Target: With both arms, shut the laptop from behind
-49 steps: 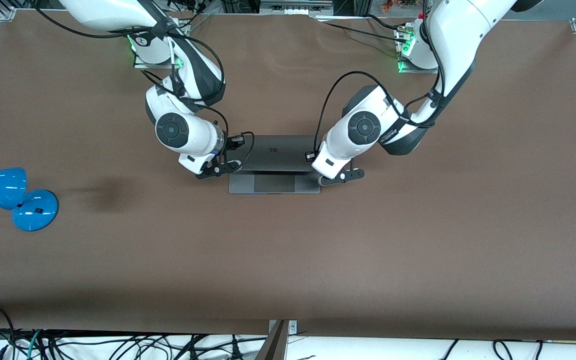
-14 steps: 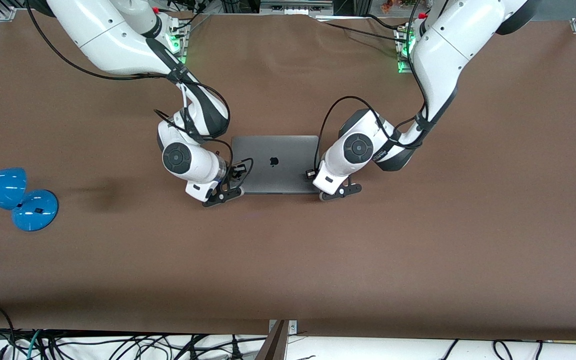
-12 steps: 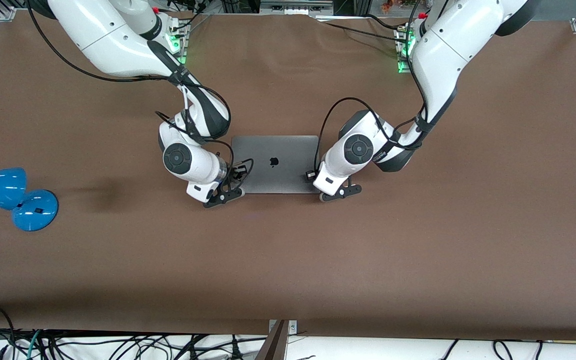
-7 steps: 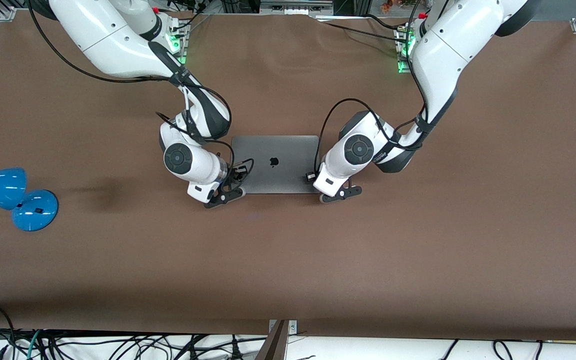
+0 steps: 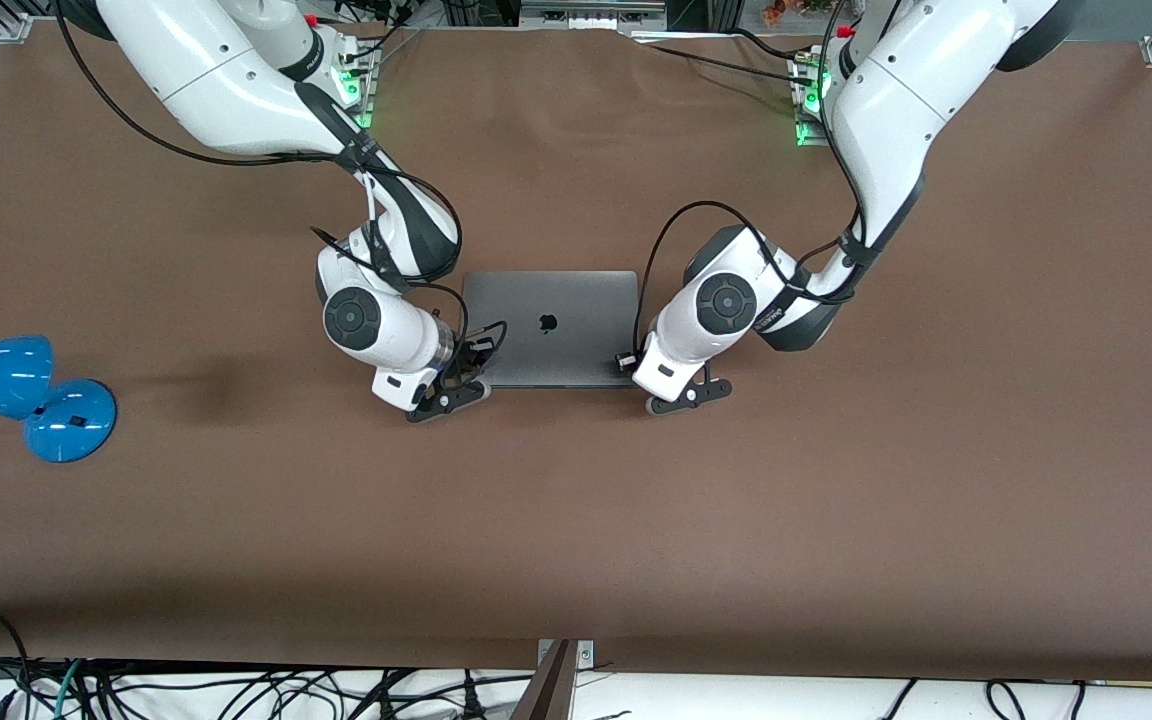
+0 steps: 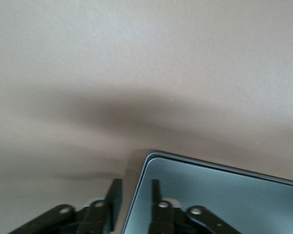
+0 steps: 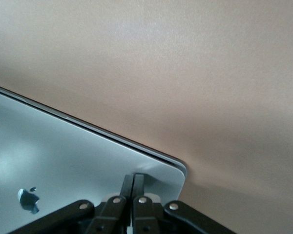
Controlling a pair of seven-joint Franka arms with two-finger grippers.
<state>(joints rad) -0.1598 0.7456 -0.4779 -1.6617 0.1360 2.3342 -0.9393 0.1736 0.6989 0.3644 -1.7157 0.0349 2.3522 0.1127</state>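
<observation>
1. Left tool (image 5: 688,396) is seen with fingers (image 6: 155,202) parted by a narrow gap, nothing gripped; one finger sits over the lid corner, the other just off its edge over the worktop (image 5: 836,480).
2. Right tool (image 5: 448,398) is seen with fingers (image 7: 132,187) pressed together, nothing between them, tips at or just over the lid's other camera-side corner; contact cannot be told.
3. Laptop (image 5: 551,328) lies between the two tools, lid down flat, logo up; only a thin seam is seen at its edge in the wrist views.
4. Key relation: the laptop's long axis runs from one tool to the other, so each tool is matched to its own end of the lid's camera-side edge; neither arm is clearly nearer.
5. From each tool the lid stretches back toward the arm bases, hinge edge farthest from the tools.
6. Judged: closing looks done; the tools would be lifted straight up off the lid.
7. Blue lamp (image 5: 21,395) stands well apart, at the right arm's end of the worktop.
</observation>
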